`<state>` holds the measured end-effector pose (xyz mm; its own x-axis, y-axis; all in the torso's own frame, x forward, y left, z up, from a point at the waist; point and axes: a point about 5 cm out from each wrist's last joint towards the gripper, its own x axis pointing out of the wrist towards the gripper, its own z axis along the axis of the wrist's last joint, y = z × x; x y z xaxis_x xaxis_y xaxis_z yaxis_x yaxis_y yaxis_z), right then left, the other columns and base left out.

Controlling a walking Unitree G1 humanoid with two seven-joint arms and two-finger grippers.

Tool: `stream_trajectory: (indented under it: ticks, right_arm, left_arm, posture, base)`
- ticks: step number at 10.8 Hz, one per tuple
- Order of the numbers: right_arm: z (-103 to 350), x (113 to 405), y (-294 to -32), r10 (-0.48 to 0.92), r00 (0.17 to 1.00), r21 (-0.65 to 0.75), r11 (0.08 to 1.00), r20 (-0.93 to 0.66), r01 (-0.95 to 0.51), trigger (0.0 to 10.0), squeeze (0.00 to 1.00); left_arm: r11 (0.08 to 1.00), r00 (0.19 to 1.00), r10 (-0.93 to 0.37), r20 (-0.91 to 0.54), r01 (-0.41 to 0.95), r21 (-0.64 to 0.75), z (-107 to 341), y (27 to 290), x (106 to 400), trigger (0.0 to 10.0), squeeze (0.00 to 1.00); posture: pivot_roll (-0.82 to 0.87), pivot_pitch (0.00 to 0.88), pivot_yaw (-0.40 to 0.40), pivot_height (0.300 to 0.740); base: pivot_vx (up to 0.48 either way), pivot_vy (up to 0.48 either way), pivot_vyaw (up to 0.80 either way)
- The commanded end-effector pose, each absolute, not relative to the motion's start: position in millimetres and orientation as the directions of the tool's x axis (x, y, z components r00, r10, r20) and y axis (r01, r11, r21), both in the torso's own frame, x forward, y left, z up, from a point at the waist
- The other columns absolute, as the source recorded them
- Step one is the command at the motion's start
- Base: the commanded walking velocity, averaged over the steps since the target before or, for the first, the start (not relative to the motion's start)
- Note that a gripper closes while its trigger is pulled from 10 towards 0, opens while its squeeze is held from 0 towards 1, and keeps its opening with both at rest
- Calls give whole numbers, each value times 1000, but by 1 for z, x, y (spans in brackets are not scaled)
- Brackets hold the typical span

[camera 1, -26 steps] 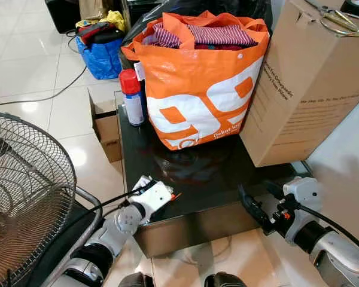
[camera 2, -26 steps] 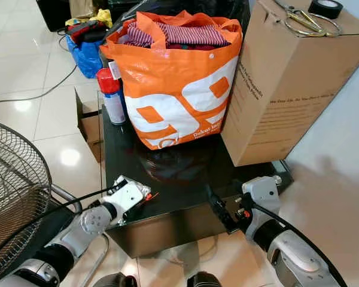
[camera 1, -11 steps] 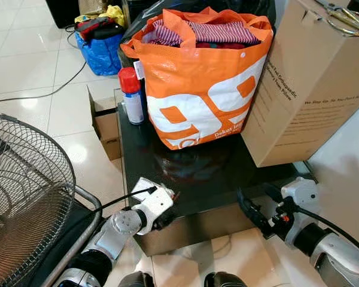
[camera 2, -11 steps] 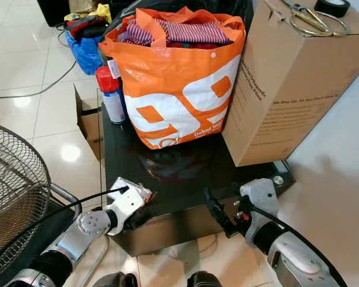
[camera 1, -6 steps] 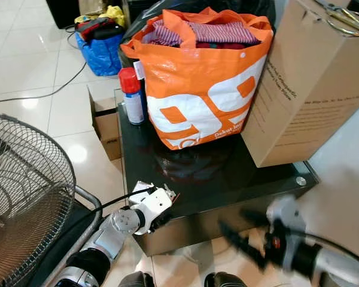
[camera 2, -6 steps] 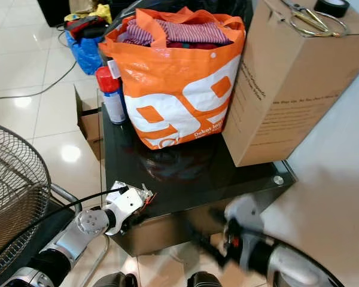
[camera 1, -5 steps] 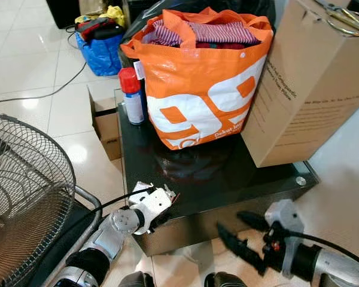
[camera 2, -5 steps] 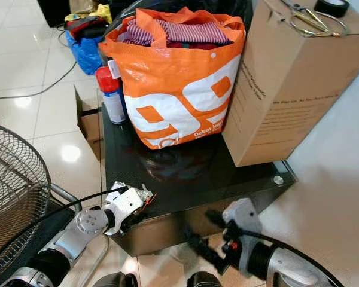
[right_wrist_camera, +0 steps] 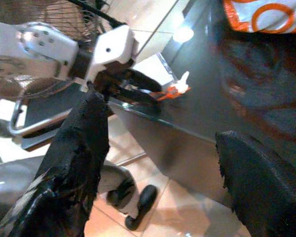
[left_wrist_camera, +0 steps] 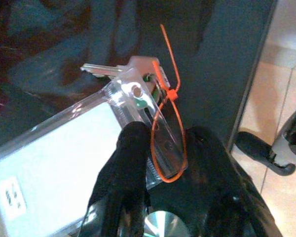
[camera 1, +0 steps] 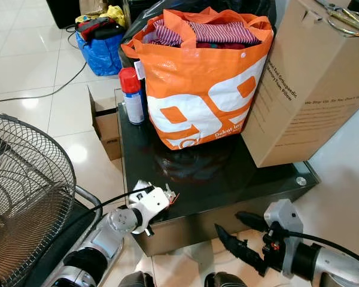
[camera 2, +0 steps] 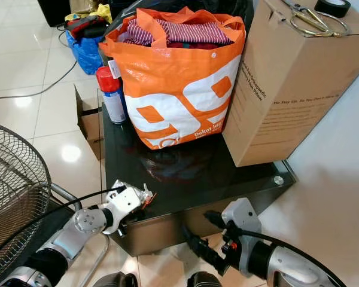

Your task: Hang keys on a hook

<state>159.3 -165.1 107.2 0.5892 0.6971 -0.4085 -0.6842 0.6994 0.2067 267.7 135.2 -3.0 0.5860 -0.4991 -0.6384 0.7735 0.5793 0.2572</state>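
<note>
- The left pincer [left_wrist_camera: 165, 163] is clamped on the keys [left_wrist_camera: 138, 81], gripping their clear tag and orange zip tie at the front left corner of the black glass worktop [camera 1: 227, 173].
- The right pincer [camera 2: 200, 236] hangs higher than the worktop, out in front of its front edge, fingers apart, holding nothing.
- An orange bag [camera 1: 197, 89] stands on the worktop's far side.

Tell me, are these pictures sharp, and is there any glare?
Eye views: sharp, with lamp glare on the floor tiles and the orange bag mirrored in the dark table. Left wrist view: key tag clear, fingers slightly soft. Right wrist view: near fingers blurred, glare on the glass.
</note>
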Motion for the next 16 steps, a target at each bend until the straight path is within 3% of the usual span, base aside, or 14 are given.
stream_trajectory:
  ticks: [1,5,8,9,10,11,12,14,16]
  right_arm:
    - [106,162,-167,674,614,183,720,-411,-669,10000,0]
    - [102,185,-163,618,703,138,777,-352,-615,10000,0]
    - [105,207,-167,526,803,94,847,-279,-523,10000,0]
    - [104,207,-167,523,807,98,850,-274,-517,10000,0]
    - [102,206,-166,525,805,101,849,-276,-519,10000,0]
    - [101,206,-165,527,801,99,847,-284,-523,10000,0]
    - [98,206,-165,533,789,87,841,-305,-534,10000,0]
    - [93,202,-162,581,728,73,797,-363,-599,10000,0]
    - [96,197,-163,589,716,64,787,-375,-614,10000,0]
  left_arm:
    - [598,620,-503,-602,753,275,5,138,274,0,0]
    - [681,734,-509,-449,663,312,33,149,289,0,0]
    - [757,826,-560,-63,541,366,84,147,297,0,0]
    - [752,834,-541,-109,538,381,78,150,297,0,0]
    - [677,794,-488,-361,606,418,44,157,290,2627,0]
    - [658,761,-471,-446,640,398,29,159,284,10000,753]
    - [663,738,-458,-496,655,362,19,159,280,10000,1000]
    - [716,709,-431,-558,645,267,7,157,281,10000,1000]
    - [708,706,-382,-597,638,303,1,165,282,10000,1000]
  posture:
    - [-129,98,22,740]
    - [-92,23,34,740]
    - [-80,0,39,740]
    - [-78,0,34,740]
    - [-76,0,30,740]
    - [-83,0,31,740]
    - [-88,0,33,740]
    - [-102,28,30,740]
    - [-122,87,22,740]
  base:
    - [0,0,0]
    - [0,0,0]
    - [0,0,0]
    - [0,0,0]
    - [0,0,0]
    - [0,0,0]
    - [0,0,0]
    - [0,0,0]
    - [0,0,0]
